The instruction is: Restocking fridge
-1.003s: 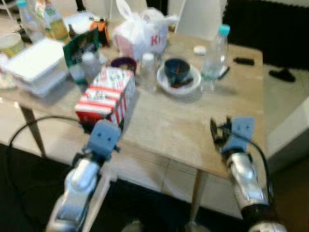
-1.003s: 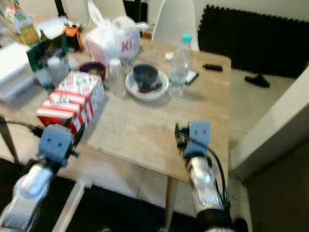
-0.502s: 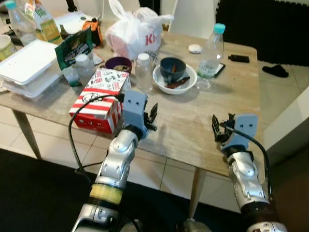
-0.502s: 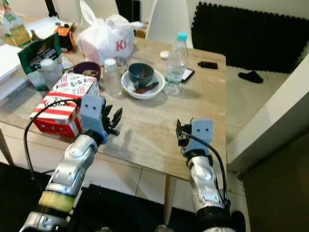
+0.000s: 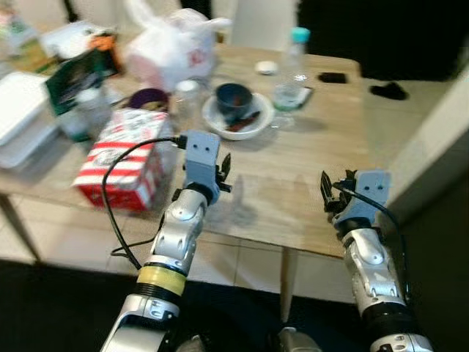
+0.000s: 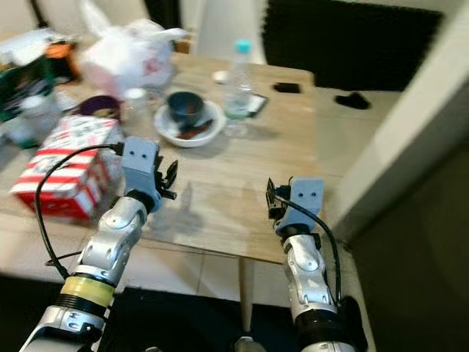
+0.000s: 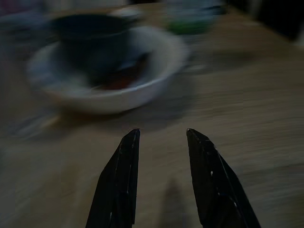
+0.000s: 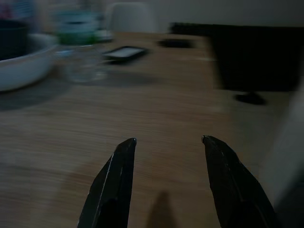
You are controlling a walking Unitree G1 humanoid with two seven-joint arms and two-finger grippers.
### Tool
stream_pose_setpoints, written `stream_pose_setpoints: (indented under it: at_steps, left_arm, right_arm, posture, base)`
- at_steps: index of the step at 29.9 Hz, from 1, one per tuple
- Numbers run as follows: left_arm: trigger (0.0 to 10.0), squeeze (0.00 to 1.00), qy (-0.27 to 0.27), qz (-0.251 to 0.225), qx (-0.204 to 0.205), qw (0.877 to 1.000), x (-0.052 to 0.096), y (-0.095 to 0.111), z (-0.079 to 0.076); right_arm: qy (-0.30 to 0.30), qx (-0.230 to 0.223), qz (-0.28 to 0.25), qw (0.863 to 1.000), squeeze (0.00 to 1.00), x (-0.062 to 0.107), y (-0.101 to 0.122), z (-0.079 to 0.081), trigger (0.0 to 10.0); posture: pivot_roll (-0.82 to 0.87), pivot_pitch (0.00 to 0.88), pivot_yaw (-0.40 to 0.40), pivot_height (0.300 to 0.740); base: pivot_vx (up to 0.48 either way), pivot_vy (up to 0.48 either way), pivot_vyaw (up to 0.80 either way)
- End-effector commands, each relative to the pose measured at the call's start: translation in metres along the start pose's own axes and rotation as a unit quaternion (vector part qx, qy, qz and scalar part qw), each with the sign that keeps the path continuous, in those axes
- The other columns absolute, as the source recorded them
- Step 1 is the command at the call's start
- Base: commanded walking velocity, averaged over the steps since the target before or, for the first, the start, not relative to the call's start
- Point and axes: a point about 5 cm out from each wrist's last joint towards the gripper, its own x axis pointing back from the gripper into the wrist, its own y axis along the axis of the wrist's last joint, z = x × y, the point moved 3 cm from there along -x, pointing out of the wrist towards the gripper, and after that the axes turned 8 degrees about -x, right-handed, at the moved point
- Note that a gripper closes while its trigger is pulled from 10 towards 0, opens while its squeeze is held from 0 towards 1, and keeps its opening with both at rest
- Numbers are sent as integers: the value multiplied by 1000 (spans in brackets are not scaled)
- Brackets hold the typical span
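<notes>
Two claws: left claw (image 5: 223,170) and right claw (image 5: 327,196) both parted, empty, above the counter (image 5: 308,198).
Bottle (image 5: 292,70): beyond the bowl (image 5: 237,116), untouched.
Risk: a reaching arm may topple the bottle.

You are looking at a pale wood-grain table (image 5: 308,198) carrying a red-and-white striped box (image 5: 124,158), a white plastic bag (image 5: 172,48) with red lettering, and a white bowl (image 5: 238,117) holding a dark blue cup (image 5: 233,95). You also have a clear bottle (image 5: 292,62) with a turquoise cap and green label, a small purple bowl (image 5: 149,97) and a dark green packet (image 5: 73,73). Your silver arms end in light blue wrist blocks and black fingers (image 7: 118,185).
</notes>
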Motion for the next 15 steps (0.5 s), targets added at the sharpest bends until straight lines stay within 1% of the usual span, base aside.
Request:
stream_pose_setpoints:
  at_steps: [1, 6, 15]
  left_arm:
    - [10000, 0, -10, 4, -6, 1000, 0, -5, -7]
    - [10000, 0, -10, 5, -6, 1000, 0, -5, -7]
    - [10000, 0, 3, 8, -14, 1000, 1, -8, -5]
  right_arm:
    - [-15, -5, 11, 1000, 0, 3, -6, -8, 10000]
    - [-16, -5, 11, 1000, 0, 3, -5, -8, 10000]
    - [-15, -2, 14, 1000, 0, 3, -6, -9, 10000]
  posture:
    - [-41, 99, -38, 740]
    - [-40, 99, -39, 740]
    - [-39, 99, -42, 740]
  base:
    - [0, 0, -781]
    - [0, 0, -783]
    - [0, 0, -766]
